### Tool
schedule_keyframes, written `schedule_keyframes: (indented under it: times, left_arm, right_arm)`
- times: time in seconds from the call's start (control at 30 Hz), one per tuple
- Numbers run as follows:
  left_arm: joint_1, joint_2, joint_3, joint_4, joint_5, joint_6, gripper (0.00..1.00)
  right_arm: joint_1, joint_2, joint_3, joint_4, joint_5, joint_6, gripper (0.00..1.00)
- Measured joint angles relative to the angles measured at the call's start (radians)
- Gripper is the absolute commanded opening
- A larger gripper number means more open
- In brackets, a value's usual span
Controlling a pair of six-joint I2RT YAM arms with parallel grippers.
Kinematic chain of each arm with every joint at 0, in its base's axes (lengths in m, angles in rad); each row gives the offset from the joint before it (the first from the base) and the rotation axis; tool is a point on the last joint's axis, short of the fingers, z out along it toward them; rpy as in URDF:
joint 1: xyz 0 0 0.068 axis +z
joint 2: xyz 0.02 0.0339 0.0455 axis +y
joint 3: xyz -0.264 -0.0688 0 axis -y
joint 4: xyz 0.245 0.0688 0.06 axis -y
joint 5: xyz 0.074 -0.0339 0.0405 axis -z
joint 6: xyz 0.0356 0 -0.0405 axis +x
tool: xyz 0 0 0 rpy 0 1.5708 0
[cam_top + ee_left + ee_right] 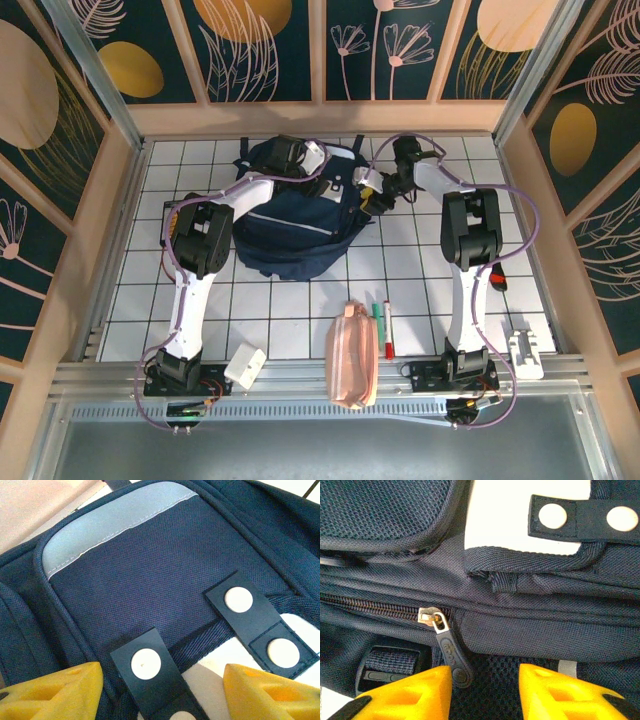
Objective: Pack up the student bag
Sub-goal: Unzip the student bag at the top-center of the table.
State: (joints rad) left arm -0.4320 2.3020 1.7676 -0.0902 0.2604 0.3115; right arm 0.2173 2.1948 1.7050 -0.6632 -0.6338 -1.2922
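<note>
— Two arms reach the student bag (pixel 295 225), lying at the far middle of the tabletop (pixel 440 310): left gripper (pixel 300 157) at its top, right gripper (pixel 376 197) at its right edge. A pink pouch (pixel 352 360) and pens (pixel 383 325) lie outside it, well apart, by the near edge.
— Left wrist view?
— Jaws wide, empty, over the flap's snap tabs (pixel 147 662).
— Right wrist?
— The zip (pixel 370 607) runs crosswise; its pull (pixel 451 652) touches one finger (pixel 420 690), jaws parted, pinching nothing. That arm's nearer, I'd judge. Zip looks shut here; contents hidden.
</note>
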Motion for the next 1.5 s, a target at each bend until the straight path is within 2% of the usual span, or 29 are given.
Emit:
schedule_keyframes:
  times: [0.13,0.2,0.3,0.37,0.4,0.53,0.77,0.97,1.33,1.5]
  left_arm:
    - [0.0,0.001,0.0,0.0,0.0,0.0,0.65]
    - [0.0,0.001,0.0,0.0,0.0,0.0,0.65]
    - [0.0,0.003,0.003,0.0,0.0,-0.003,0.65]
    - [0.0,0.004,0.004,0.0,0.0,-0.004,0.65]
    - [0.0,0.005,0.006,-0.001,0.0,-0.004,0.65]
    - [0.0,0.013,0.017,-0.005,-0.005,-0.016,0.65]
    - [0.0,0.034,0.053,-0.021,-0.029,-0.047,0.66]
    - [0.0,0.058,0.092,-0.036,-0.045,-0.081,0.65]
    - [0.0,0.071,0.121,-0.059,-0.067,-0.119,0.65]
    - [0.0,0.085,0.133,-0.062,-0.077,-0.146,0.65]
  right_arm:
    - [0.017,0.002,-0.029,0.014,0.005,-0.001,0.4]
    - [0.024,0.005,-0.034,0.014,0.005,0.0,0.37]
    - [0.026,0.005,-0.037,0.018,0.006,-0.001,0.28]
    - [0.026,0.005,-0.046,0.022,0.008,0.007,0.16]
    - [0.027,0.005,-0.05,0.024,0.008,0.008,0.15]
    - [0.027,0.005,-0.059,0.032,0.009,0.013,0.01]
    - [0.027,-0.061,-0.131,0.055,0.004,0.007,0.0]
    - [0.061,-0.185,-0.254,0.123,0.018,-0.012,0.0]
    - [0.294,-0.326,-0.47,0.222,0.138,-0.044,0.0]
    - [0.363,-0.374,-0.544,0.312,0.112,-0.029,0.0]
